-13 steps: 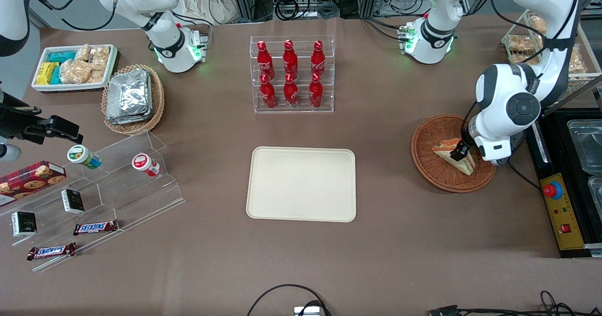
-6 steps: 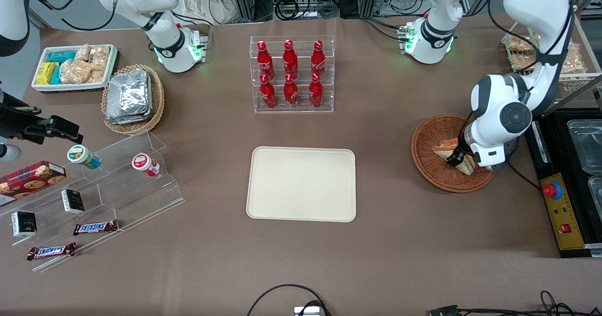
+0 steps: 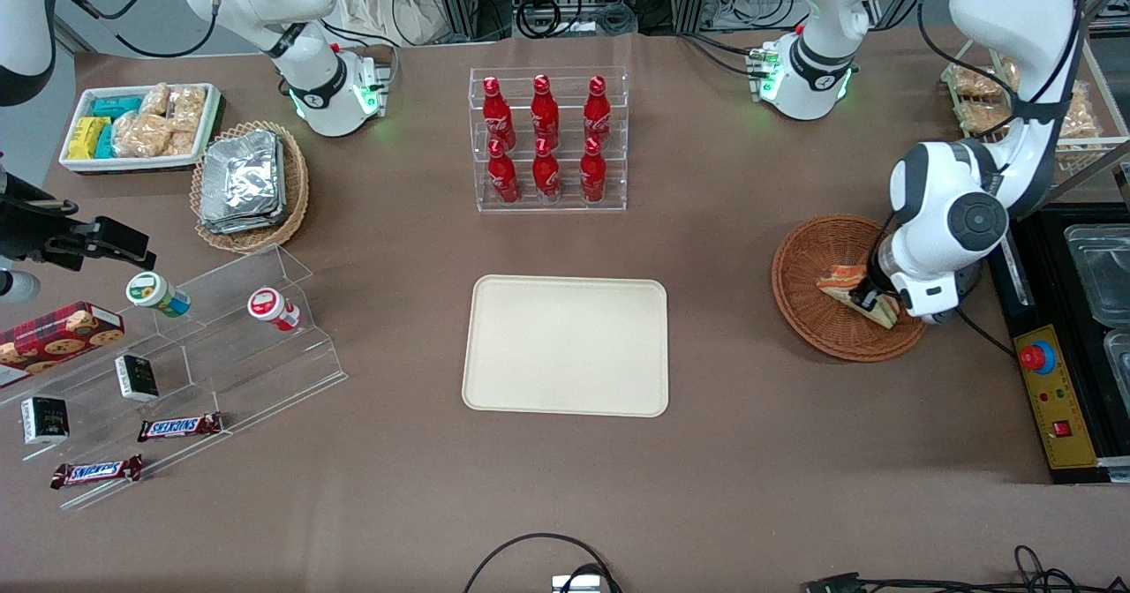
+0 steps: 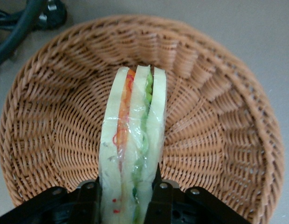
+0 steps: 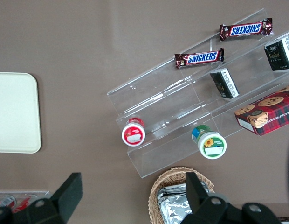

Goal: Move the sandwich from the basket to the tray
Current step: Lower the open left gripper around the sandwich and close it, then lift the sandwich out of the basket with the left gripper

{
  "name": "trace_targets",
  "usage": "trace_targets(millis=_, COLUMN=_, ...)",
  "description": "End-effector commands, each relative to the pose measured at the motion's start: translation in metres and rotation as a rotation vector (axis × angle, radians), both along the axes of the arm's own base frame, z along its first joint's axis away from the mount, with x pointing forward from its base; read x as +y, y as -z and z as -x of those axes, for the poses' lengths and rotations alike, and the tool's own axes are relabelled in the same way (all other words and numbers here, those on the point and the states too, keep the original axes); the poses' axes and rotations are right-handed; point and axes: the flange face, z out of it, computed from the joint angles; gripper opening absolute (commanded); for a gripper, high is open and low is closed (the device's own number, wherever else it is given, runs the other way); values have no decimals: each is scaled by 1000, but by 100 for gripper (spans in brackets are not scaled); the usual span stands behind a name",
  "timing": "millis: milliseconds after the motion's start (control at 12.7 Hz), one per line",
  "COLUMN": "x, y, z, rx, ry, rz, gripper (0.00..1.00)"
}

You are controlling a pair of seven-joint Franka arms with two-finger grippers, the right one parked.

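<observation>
The step in hand looks like the grasp. The gripper (image 4: 128, 198) has its fingers (image 4: 88, 200) pressed against both bread faces of the sandwich (image 4: 133, 149), which stands on edge in the round basket (image 4: 214, 135). To do it well, I would close with only enough squeeze to keep the soft bread from slipping, then raise straight up until the wedge is above the wicker rim and carry it level toward the tray.

Containers, from the parked arm's end across the bench (image 3: 750, 452):
- White bin (image 3: 79, 162), at about 10 o'clock from the tray, holds snack packets.
- Tan basket (image 3: 296, 189) just beside it holds foil packets (image 3: 240, 180).
- Clear stepped shelf (image 3: 265, 364), nearer the camera, carries two small cups, boxes and chocolate bars.
- Clear rack (image 3: 547, 203), at 12 o'clock from the tray, holds six red bottles.
- Cream tray (image 3: 566, 346), mid-bench, holds nothing.
- Reddish basket (image 3: 808, 258), at about 3 o'clock from the tray, holds the sandwich (image 3: 849, 282), gripper (image 3: 870, 297) on it.
</observation>
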Motion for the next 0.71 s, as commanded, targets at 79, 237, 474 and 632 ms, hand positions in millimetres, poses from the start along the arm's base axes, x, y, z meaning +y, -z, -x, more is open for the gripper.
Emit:
trace_targets(millis=79, x=6, y=-49, z=-17, rx=-68, ry=-33, rz=-4, gripper=0)
trace_targets(millis=237, x=2, y=-76, z=-20, rx=-81, ry=-16, rz=-7, gripper=0)
trace_targets(millis=474, x=-38, y=-116, z=-39, rx=-75, ry=95, rz=0, gripper=0)
trace_targets(millis=632, x=-69, y=-145, z=-55, rx=-45, ry=303, rz=81, gripper=0)
